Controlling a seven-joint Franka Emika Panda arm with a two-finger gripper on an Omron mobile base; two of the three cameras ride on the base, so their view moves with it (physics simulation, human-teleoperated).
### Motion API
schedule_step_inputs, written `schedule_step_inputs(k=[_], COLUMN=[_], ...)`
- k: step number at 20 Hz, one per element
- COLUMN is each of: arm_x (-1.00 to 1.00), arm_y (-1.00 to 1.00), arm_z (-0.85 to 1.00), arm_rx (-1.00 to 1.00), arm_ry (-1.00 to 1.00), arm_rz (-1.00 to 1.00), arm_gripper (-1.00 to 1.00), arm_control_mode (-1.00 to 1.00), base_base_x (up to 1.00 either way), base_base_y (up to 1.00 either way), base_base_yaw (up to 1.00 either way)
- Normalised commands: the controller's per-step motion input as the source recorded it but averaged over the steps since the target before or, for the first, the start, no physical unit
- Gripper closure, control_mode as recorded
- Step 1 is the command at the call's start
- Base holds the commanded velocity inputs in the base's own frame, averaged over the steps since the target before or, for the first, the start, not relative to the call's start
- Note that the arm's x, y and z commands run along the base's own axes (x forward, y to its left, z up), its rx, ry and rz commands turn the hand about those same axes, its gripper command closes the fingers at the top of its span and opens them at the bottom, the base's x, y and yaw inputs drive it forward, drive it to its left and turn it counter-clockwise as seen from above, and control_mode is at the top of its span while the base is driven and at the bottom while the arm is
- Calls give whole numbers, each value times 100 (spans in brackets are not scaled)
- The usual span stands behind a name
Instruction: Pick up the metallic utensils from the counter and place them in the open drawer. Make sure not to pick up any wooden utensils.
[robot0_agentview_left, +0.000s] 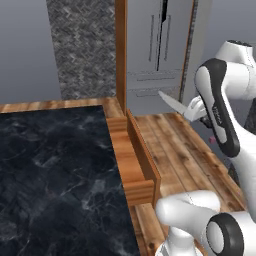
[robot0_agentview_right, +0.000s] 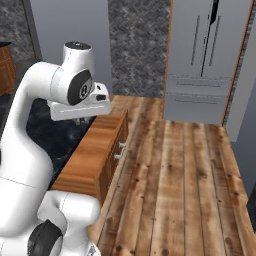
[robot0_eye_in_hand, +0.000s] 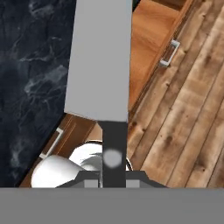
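My gripper (robot0_agentview_left: 199, 111) is shut on one of the metallic utensils, a knife (robot0_agentview_left: 171, 102) with a silver blade and a dark handle, held in the air to the right of the open drawer (robot0_agentview_left: 145, 159). In the hand view the wide grey blade (robot0_eye_in_hand: 99, 57) points away from the gripper (robot0_eye_in_hand: 113, 176), over the edge of the black marble counter (robot0_eye_in_hand: 30, 65) and the open drawer (robot0_eye_in_hand: 151, 39) with its metal handle. The dark knife handle (robot0_eye_in_hand: 113, 140) sits between the fingers. The wooden utensils are out of view.
The black counter (robot0_agentview_left: 50, 175) takes up the left side. A grey refrigerator (robot0_agentview_left: 155, 50) stands at the back behind plank flooring (robot0_agentview_left: 185, 150). A wooden post (robot0_agentview_left: 120, 50) rises beside the drawer. My arm's white links (robot0_agentview_right: 45, 125) stand over the counter's end.
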Motion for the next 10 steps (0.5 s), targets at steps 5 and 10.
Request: schedule_step_inputs(k=[5, 10], arm_x=[53, 88], arm_y=[0, 0], arm_z=[-35, -60], arm_rx=[1, 0], arm_ry=[8, -4], arm_rz=[26, 5], arm_gripper=[100, 100], arm_control_mode=[-100, -100], base_base_x=[0, 0], base_base_y=[0, 0], base_base_yaw=[0, 0])
